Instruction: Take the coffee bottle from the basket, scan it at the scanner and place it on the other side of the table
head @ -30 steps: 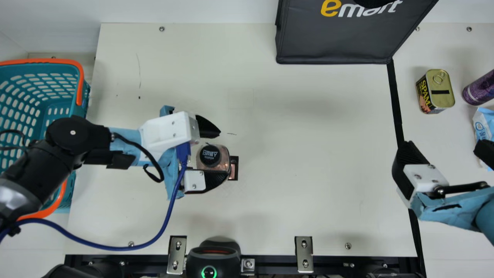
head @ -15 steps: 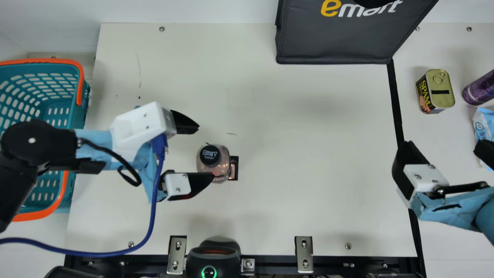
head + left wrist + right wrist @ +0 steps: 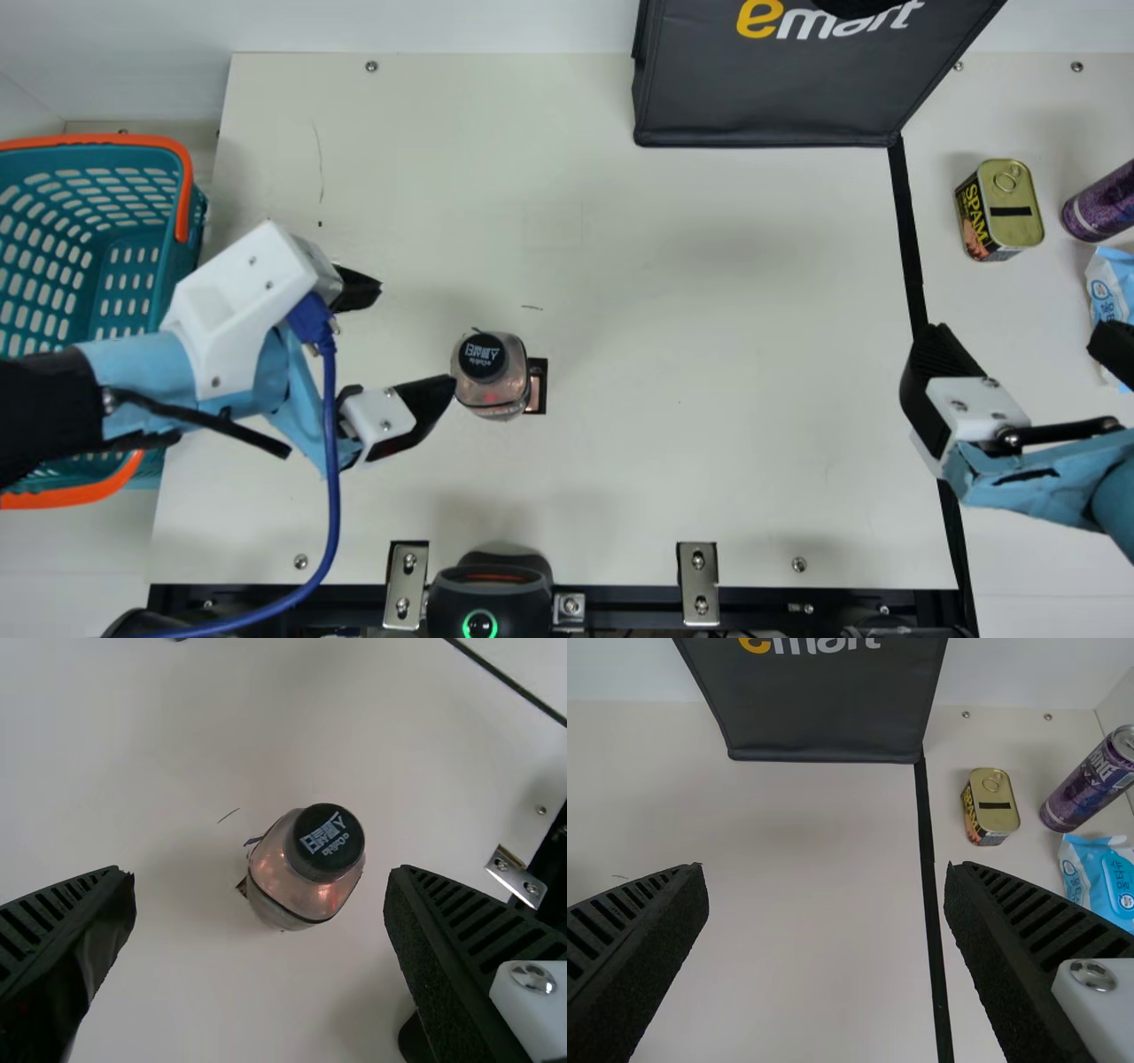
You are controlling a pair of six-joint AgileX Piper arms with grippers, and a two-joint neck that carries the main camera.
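Across the middle of the main view, open counter [image 3: 709, 346] runs from the coffee bottle [image 3: 493, 381] to the right hand [image 3: 1019, 338]; the dark bag [image 3: 762, 93] blocks the top, the basket [image 3: 115, 159] the left edge.

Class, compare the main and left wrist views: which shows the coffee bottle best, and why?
The left wrist view: it sees the coffee bottle closer, its black cap and rounded shoulders plain. The main view shows it smaller, from above, standing on the table.
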